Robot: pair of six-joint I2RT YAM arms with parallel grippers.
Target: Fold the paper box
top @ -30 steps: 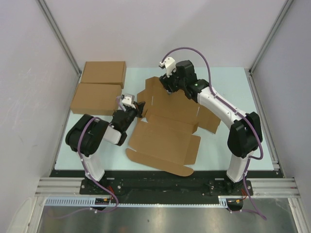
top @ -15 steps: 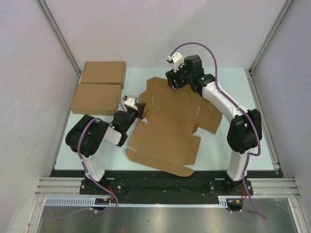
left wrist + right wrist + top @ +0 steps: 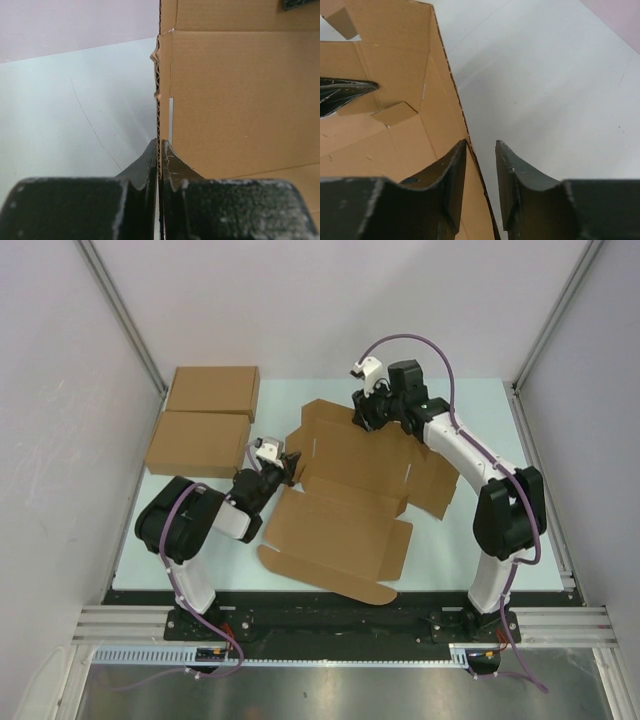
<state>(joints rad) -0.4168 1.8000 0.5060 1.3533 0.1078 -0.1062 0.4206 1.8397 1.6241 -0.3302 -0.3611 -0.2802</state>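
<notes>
Counter [image 3: 440, 540]: pale mint-green top, matte, with faint hairline scratches visible in the wrist views. Plain whitish-grey panels close it in on three sides: far wall [image 3: 330, 300], left wall [image 3: 60, 440], right wall [image 3: 600, 460]. Aluminium posts [image 3: 120, 310] slant up from the far corners. Near edge: black base strip [image 3: 300, 620] on an aluminium rail [image 3: 130, 625], then a grey, metal-looking surface [image 3: 330, 695] nearest. Light even and diffuse, shadows soft.

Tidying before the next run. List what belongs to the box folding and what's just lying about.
In the job: paper box; left gripper, shut on its edge; right gripper, open astride a flap.
Lying about: far flat box; near flat box.
</notes>
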